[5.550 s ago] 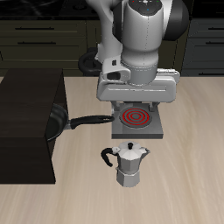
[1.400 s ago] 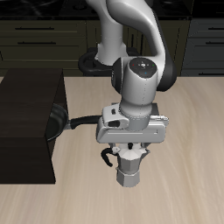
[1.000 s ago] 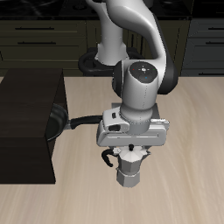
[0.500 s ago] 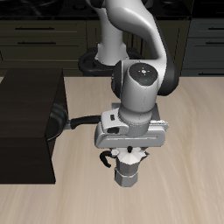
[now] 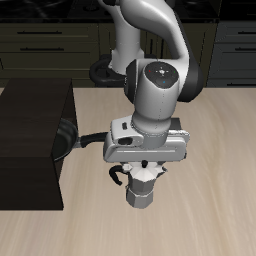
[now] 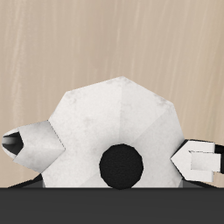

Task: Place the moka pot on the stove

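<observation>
Pincer holds moka pot (image 5: 140, 186) just off wooden table, top in view.

The arm (image 5: 150, 40) is glossy white with rounded segments and dark grey bands at the joints. Its wrist (image 5: 155, 88) is a bulbous grey-white dome above a flat, pale grey rectangular end effector (image 5: 143, 165) body.

Moka pot (image 5: 140, 189) silver, black lid knob (image 6: 121, 164); table (image 5: 215, 200) pale wood grain; box (image 5: 30, 140) black; arm (image 5: 155, 90) white-grey.
</observation>
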You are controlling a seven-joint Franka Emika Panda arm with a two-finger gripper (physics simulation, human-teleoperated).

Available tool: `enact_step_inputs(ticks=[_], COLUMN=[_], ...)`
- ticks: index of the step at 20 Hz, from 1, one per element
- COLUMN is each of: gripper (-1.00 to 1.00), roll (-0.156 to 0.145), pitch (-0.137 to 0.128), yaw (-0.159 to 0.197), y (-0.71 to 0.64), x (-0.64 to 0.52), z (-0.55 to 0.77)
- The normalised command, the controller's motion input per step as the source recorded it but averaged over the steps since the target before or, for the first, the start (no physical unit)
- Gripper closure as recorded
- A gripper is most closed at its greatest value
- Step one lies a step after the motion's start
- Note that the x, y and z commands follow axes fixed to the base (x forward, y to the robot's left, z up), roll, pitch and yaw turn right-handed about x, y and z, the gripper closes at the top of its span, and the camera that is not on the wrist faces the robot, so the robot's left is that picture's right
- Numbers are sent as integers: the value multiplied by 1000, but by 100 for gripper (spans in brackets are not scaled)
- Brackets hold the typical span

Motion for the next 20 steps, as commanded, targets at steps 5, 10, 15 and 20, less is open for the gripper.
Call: enact_step_inputs(ticks=[5,10,15,20], gripper=[100,100,100,100], roll=[-2,11,16,19], pitch=[-35,-23,-25,-25], yaw=[-9,-2,-9,-8], y=[-19,30,75,25], x=[-148,-177,-232,-208], z=[250,184,216,179])
